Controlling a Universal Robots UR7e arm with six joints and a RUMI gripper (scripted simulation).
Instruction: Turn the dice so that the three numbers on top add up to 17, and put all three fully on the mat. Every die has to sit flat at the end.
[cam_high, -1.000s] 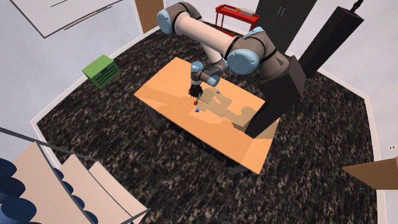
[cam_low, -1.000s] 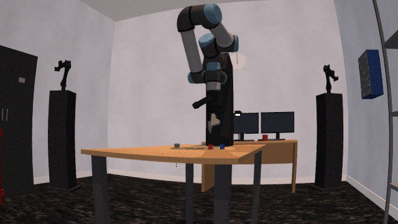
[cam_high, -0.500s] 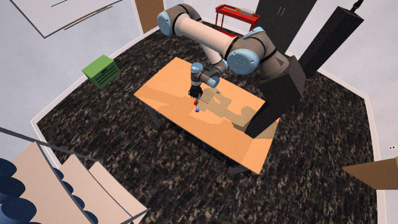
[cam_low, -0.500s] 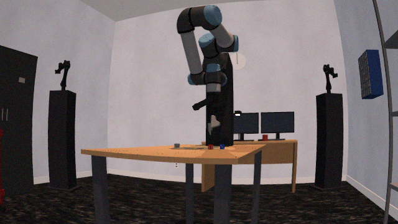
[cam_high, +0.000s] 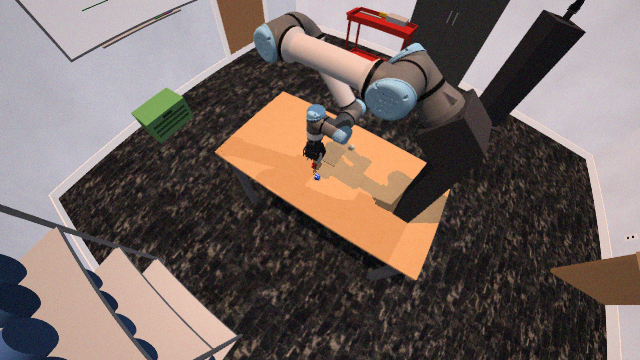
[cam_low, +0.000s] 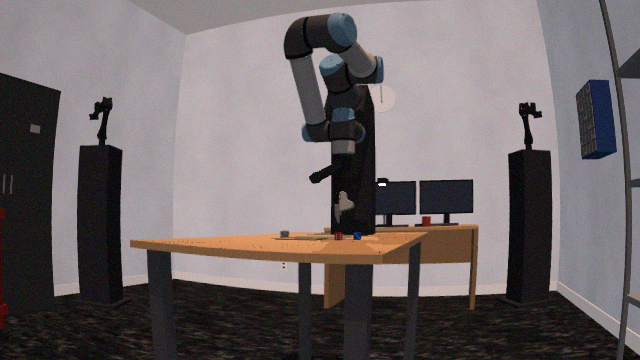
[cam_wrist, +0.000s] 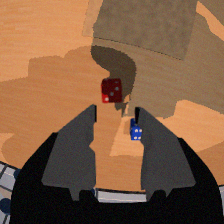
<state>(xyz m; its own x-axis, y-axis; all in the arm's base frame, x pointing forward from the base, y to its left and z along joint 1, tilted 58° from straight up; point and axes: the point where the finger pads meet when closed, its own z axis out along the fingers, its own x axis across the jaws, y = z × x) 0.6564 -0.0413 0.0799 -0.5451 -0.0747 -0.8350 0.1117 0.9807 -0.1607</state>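
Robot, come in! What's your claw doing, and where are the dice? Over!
Gripper narrowed, holding nothing, above table. Red die just ahead, blue die by one finger, grey die apart. Nothing blocking.

A green crate (cam_high: 163, 115) sits near a red cart (cam_high: 359, 15).

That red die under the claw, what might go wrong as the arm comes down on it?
Two things, I'd guess. The end effector is narrowed and empty above the red die, and the blue die lies right beside one finger; a descent could nudge it and change its top face. Also, the red and blue dice appear to lie off the mat, and the grey die sits apart, so several moves remain.
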